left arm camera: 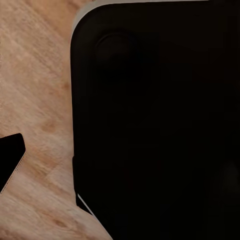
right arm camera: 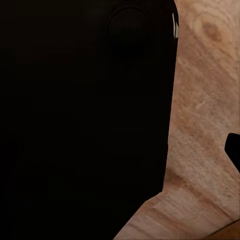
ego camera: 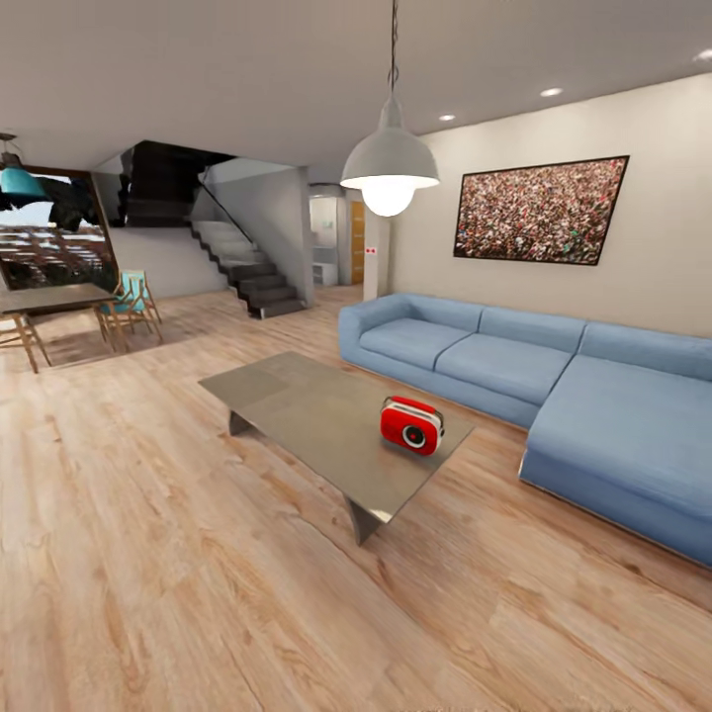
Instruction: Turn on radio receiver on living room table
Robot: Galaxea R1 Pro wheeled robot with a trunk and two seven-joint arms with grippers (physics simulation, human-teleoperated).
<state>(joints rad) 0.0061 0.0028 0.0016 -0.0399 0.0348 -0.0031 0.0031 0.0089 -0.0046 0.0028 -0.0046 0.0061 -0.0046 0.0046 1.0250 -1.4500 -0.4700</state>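
In both wrist views a large black rounded body, apparently part of the robot, blocks most of the sight, with wood plank floor [left arm camera: 40, 100] beside it. A small dark tip [left arm camera: 10, 157] juts in at the edge of the left wrist view and another dark tip [right arm camera: 233, 150] at the edge of the right wrist view; they may be fingers, but I cannot tell. So for the left gripper and the right gripper alike, I cannot tell whether they stand wide or narrow, or whether they carry anything. Both point down at the floor.

Farther out, in the head view, the radio [ego camera: 412, 424] stands upright on the table [ego camera: 297, 396], near the table's end closer to the camera and on the side toward the sofa [ego camera: 554, 386]. Its round dial faces the camera. The table sits well ahead of the robot on the floor of the living room [ego camera: 148, 554]. The blue sofa runs along the wall beyond and to the right of the table. A crowd picture [ego camera: 541, 210] hangs above the sofa, and a white dome lamp [ego camera: 390, 168] hangs over the table. Far back on the left are a dining table [ego camera: 49, 297] with chairs [ego camera: 131, 302] and a dark staircase [ego camera: 247, 267].
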